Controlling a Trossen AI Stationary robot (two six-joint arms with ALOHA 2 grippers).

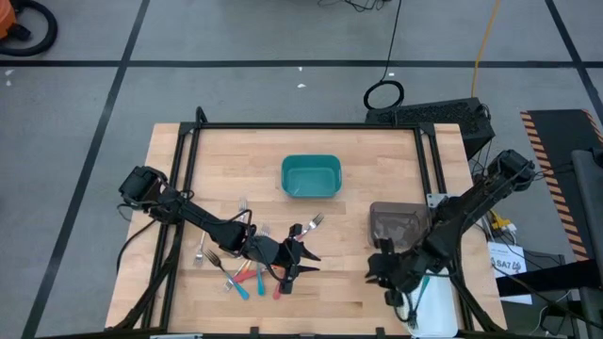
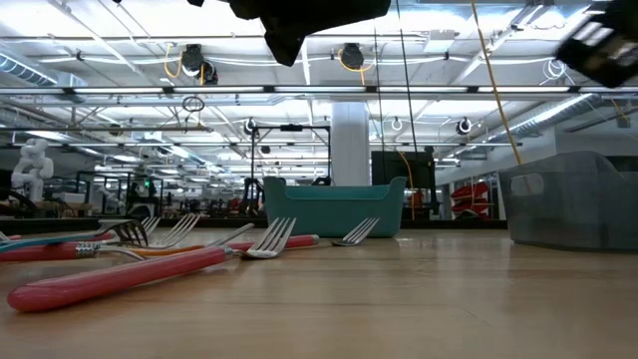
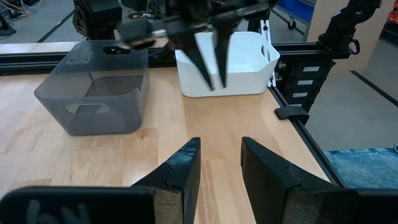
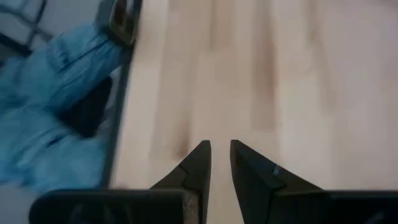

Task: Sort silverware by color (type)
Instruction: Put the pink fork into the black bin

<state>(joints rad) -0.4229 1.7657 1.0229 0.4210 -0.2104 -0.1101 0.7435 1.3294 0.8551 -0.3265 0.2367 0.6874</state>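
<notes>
Forks: several lay bunched [image 1: 247, 264] on the wooden table [image 1: 358, 282] at its front-left; red, orange and light-blue handles showed, exact count unclear.
Bins: three — teal bin [image 1: 311, 176] mid-table, grey bin [image 1: 398, 224] to the right, white bin [image 3: 227, 63] beside it.
Left gripper [image 1: 300, 264]: raised over the pile's right edge, fingers parted, nothing between them.
Right gripper [image 1: 379, 271]: hovered front-right near the grey bin, fingers narrowly apart, empty.

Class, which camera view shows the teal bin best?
The high view: the teal bin shows whole from above, rim and inside. The low view shows only its side wall behind the forks. Neither wrist view shows it.
</notes>
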